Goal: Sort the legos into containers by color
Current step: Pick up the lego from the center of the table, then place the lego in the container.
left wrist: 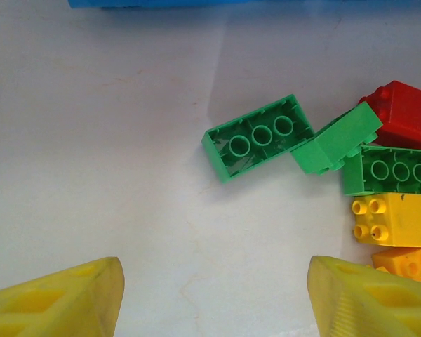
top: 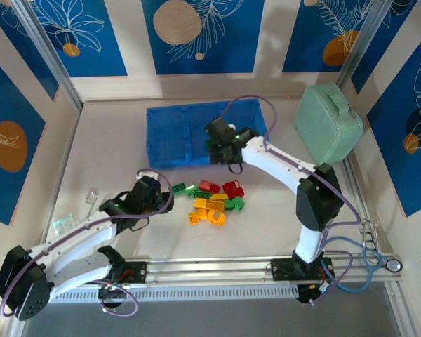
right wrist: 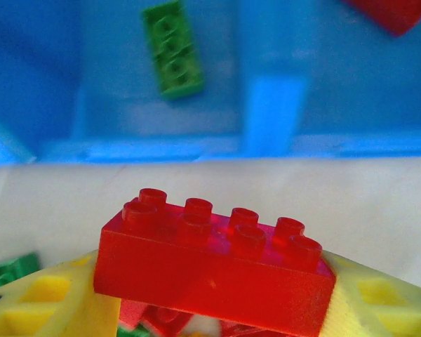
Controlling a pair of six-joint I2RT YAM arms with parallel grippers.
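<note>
Red eight-stud lego (right wrist: 214,270) clamped between right fingers (right wrist: 42,302).

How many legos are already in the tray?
2 show in the blue tray: a green brick in one compartment, a red brick in the next; more may be hidden.

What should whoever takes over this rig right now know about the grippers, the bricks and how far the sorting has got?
left gripper: open, hovering over the table, facing an upturned green brick.
right gripper: shut on a held red brick, just short of the blue tray.
Done: a sorted green brick lies in one compartment and a sorted red brick in the next.
Left: drop the held one with the red, then clear the mixed pile of red, green, yellow and orange bricks on the table.
</note>
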